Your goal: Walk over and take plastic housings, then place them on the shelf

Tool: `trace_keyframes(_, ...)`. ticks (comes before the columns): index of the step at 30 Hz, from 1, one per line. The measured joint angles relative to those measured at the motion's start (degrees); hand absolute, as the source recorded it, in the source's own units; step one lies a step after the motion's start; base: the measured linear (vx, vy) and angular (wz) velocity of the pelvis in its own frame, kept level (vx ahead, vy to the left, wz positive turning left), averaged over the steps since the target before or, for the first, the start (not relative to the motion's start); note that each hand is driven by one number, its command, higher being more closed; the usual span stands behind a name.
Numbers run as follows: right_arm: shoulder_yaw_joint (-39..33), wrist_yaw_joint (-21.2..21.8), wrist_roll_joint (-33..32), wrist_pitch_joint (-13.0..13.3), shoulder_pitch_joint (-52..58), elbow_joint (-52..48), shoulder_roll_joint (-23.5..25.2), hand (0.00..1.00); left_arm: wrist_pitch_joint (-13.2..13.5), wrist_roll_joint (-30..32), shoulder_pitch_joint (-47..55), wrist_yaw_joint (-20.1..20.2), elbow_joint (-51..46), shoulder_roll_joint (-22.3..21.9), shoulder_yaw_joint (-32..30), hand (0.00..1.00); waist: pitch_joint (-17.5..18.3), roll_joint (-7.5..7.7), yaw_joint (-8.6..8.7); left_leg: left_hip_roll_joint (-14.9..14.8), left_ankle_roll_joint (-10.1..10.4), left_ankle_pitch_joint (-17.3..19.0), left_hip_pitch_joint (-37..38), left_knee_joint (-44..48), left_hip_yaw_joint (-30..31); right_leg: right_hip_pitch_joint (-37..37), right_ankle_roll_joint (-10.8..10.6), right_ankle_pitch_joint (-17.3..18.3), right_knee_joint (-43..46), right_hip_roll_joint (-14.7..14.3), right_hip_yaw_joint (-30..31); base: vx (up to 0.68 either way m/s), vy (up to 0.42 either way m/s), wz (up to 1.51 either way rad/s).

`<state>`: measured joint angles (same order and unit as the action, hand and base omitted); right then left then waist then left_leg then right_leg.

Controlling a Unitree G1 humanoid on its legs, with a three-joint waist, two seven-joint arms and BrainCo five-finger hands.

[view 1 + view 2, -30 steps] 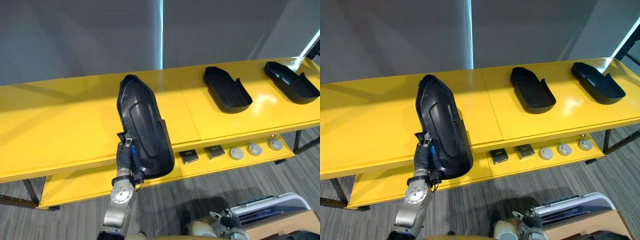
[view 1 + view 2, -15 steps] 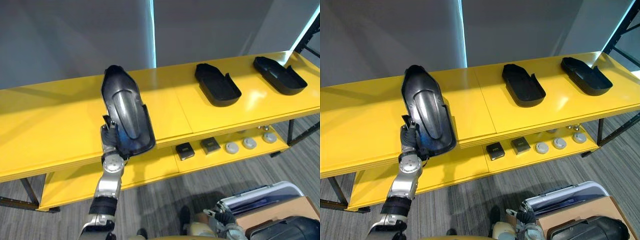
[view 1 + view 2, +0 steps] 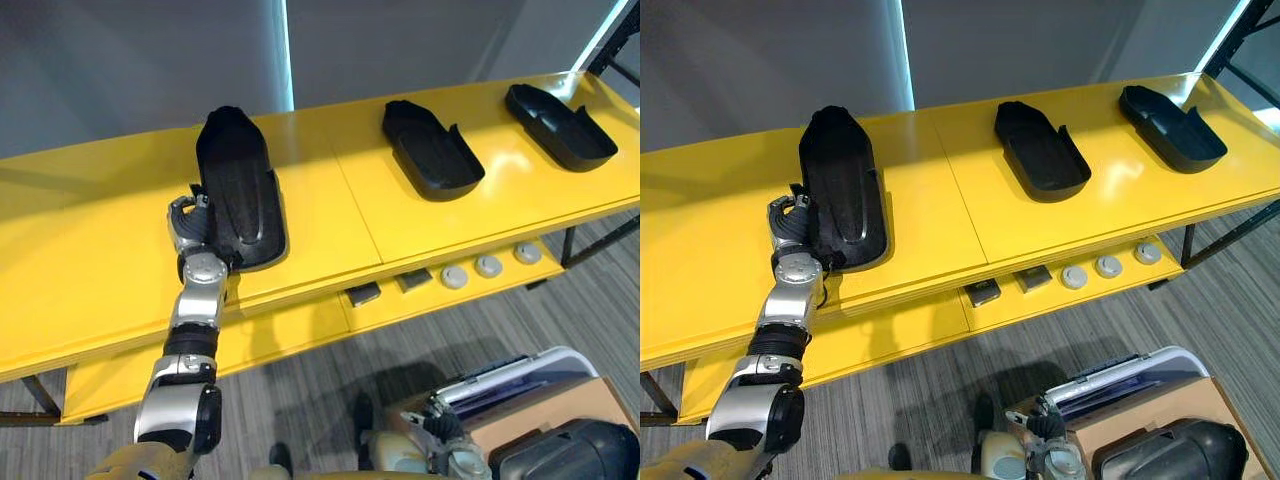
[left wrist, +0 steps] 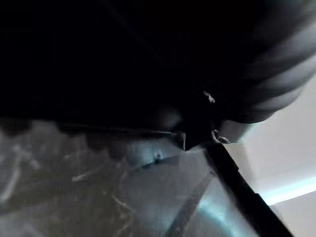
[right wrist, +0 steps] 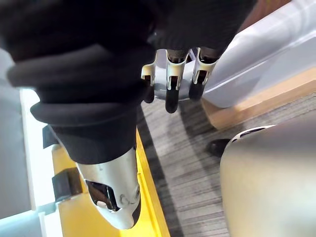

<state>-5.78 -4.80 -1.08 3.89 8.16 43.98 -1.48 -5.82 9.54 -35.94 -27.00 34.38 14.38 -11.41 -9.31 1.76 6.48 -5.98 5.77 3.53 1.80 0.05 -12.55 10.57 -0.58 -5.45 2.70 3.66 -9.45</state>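
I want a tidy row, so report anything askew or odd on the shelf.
The left housing, by the left hand, seems to lie hollow side up, and the middle housing and right housing lie hollow side up. Nothing stands out.

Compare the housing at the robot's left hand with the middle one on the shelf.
The left housing lies hollow side up; the middle housing also lies hollow side up. The left hand grips the left housing's edge; the middle housing is untouched. Both are black and rest on the yellow shelf.
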Motion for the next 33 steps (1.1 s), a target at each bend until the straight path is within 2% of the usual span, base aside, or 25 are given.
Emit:
trace_keyframes(4,0.01,-0.01,-0.07,0.15,-0.35,-0.05,0.01,0.0,0.24,-2.73,-1.66,-1.22,0.47,0.01,-0.52,0.0,-0.23,-0.03,0.53,0.14,0.0,-0.01,-0.44,0.03,-0.1,0.95,-0.08,0.33,1.14,0.35,0.02,-0.02,-0.005,0.02)
trace_keyframes(9,0.03,-0.05,-0.07,0.03,-0.55,-0.04,0.0,0.0,1.31,-8.54,-1.64,-3.46,-3.51,-3.07,0.16,0.0,-0.38,-0.1,0.42,0.31,-0.01,-0.01,-1.11,-0.1,0.62,1.69,-0.27,0.7,1.58,0.53,-0.09,0.0,0.001,0.04)
trace_keyframes(13,0.02,-0.09,-0.13,0.0,-0.59,-0.04,0.0,0.0,2.45,-9.46,-0.82,-5.32,-16.39,-7.02,3.44,0.0,-0.47,-0.22,0.34,0.59,-0.03,-0.02,-1.03,-0.07,1.34,1.64,-0.34,1.14,2.24,0.83,-0.32,0.03,0.018,0.04)
trace_keyframes(17,-0.04,-0.08,-0.62,0.11,-0.73,0.01,-0.01,0.0,4.81,-5.78,2.71,-5.52,-30.34,-7.94,8.72,0.0,-0.62,-0.48,0.36,1.05,-0.04,-0.01,-0.84,-0.02,1.39,1.37,-0.43,1.2,2.23,1.29,-0.29,0.02,0.031,0.01)
trace_keyframes(18,-0.08,-0.09,-0.63,0.18,-0.76,0.18,-0.01,0.0,5.61,-3.55,5.29,-5.44,-34.58,-8.82,10.0,1.0,-0.65,-0.53,0.32,1.08,-0.07,0.03,-0.76,-0.02,1.45,0.99,-0.46,1.22,2.18,1.33,-0.34,-0.01,0.029,0.04)
trace_keyframes(20,-0.3,-0.07,-0.67,0.31,-0.76,0.29,-0.03,0.0,7.06,0.21,10.89,-4.8,-39.59,-10.23,11.53,1.0,-0.83,-0.87,0.16,1.01,-0.69,0.44,-0.32,0.1,1.56,0.19,-0.67,1.39,2.11,1.28,-0.53,-0.02,0.021,0.05)
trace_keyframes(22,-0.64,-0.05,-0.7,0.95,-0.75,1.66,-0.24,0.0,7.99,4.22,17.89,-2.52,-41.66,-11.09,13.47,1.0,-1.05,-1.54,-0.95,1.03,-1.28,1.0,-0.05,0.34,1.59,-0.33,-0.88,1.53,2.04,1.33,-0.57,-0.04,0.008,0.04)
trace_keyframes(25,-0.96,-0.03,-0.69,1.31,-1.12,2.07,-0.19,0.0,9.12,8.15,25.8,0.57,-43.44,-10.83,15.23,1.0,-1.1,-1.74,-1.37,1.06,-1.17,1.22,-0.44,0.02,2.15,-0.33,-1.15,1.71,1.71,1.39,-0.99,-0.04,-0.004,0.1)
trace_keyframes(33,-0.12,-0.1,-0.51,1.47,-1.22,2.28,-0.43,0.0,10.34,17.88,32.59,4.71,-39.96,-8.94,19.82,1.0,-0.85,-2.15,-1.89,0.92,-1.51,0.93,-0.91,0.37,2.12,-0.57,-1.03,1.31,0.51,1.23,-1.47,0.03,0.005,0.01)
